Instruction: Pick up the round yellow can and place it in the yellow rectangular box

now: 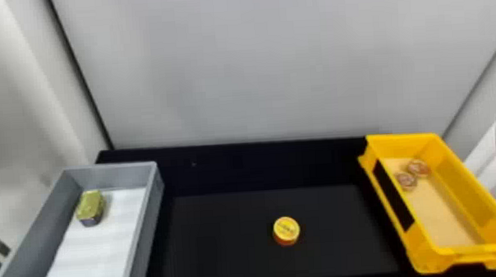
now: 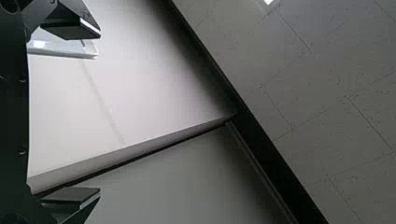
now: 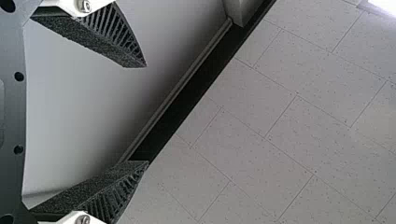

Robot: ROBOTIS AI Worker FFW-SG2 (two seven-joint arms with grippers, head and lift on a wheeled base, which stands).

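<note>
Bin [image 1: 40,247], gray and rectangular, just one, sits at the lower left of the head view, with one white liner [image 1: 98,256] and one gold-topped, rounded-cornered tin [image 1: 90,203] toward its far end. One round yellow can [image 1: 286,229] stands upright on the table, just right of center in the lower part of the frame, well apart from both containers. One yellow rectangular box [image 1: 460,185] fills the lower right; two small round objects [image 1: 412,174] lie side by side on its tan base, near the far end. The left gripper [image 2: 99,113] is open, its two fingers well apart; the right gripper [image 3: 147,114] is open too. Below everything runs a black tabletop [image 1: 216,241]; behind rises a plain pale gray wall [image 1: 255,65]. Both wrist views take in ceiling tiles [image 2: 327,60].
</note>
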